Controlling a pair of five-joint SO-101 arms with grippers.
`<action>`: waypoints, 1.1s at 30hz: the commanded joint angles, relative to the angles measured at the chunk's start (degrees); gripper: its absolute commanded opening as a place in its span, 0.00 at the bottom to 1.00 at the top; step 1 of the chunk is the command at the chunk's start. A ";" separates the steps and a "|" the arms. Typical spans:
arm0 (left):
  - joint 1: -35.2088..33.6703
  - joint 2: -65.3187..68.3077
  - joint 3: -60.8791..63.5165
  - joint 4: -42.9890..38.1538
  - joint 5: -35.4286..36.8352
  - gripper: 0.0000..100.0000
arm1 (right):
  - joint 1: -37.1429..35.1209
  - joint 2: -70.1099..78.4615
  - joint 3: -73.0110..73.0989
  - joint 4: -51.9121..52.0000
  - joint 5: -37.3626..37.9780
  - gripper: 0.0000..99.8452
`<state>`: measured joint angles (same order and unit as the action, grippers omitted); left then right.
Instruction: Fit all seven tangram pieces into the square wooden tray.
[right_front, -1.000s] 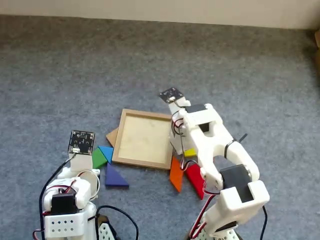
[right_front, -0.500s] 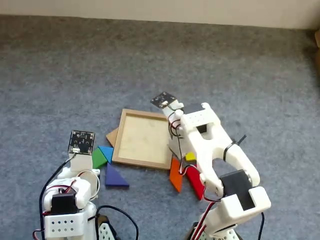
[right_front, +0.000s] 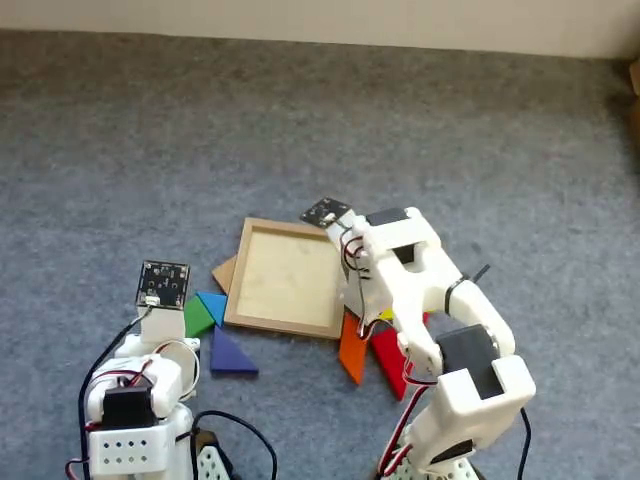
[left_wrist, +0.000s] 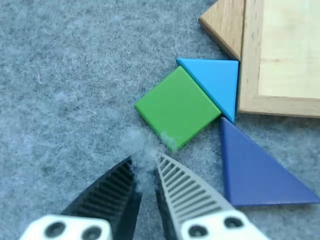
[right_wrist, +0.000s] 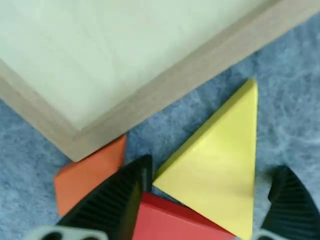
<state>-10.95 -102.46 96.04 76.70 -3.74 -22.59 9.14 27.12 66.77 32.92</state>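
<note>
Now we have lowered our right pincer, jaws open, astride the yellow triangle beside the empty tray, so a grasp looks next.

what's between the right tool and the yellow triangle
Nothing visible: the right tool is open with the yellow triangle bare between its fingers. The red piece lies against the triangle's edge beside one finger.

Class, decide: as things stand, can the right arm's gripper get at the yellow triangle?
Probably yes: the right gripper is open astride the yellow triangle, nothing lies over it, though the red piece crowds one finger.
</note>
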 joint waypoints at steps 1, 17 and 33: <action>-0.48 -1.54 1.19 0.35 0.26 0.00 | 1.63 -0.13 -0.13 0.31 0.62 0.36; -0.48 -1.54 1.19 0.35 0.26 0.00 | 3.30 -0.22 1.98 0.31 5.01 0.24; -0.48 -1.54 1.19 0.35 0.26 0.00 | 3.30 -0.66 1.54 -0.75 4.66 0.16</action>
<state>-10.95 -102.46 96.04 76.70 -3.74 -19.34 8.35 27.56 65.71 37.49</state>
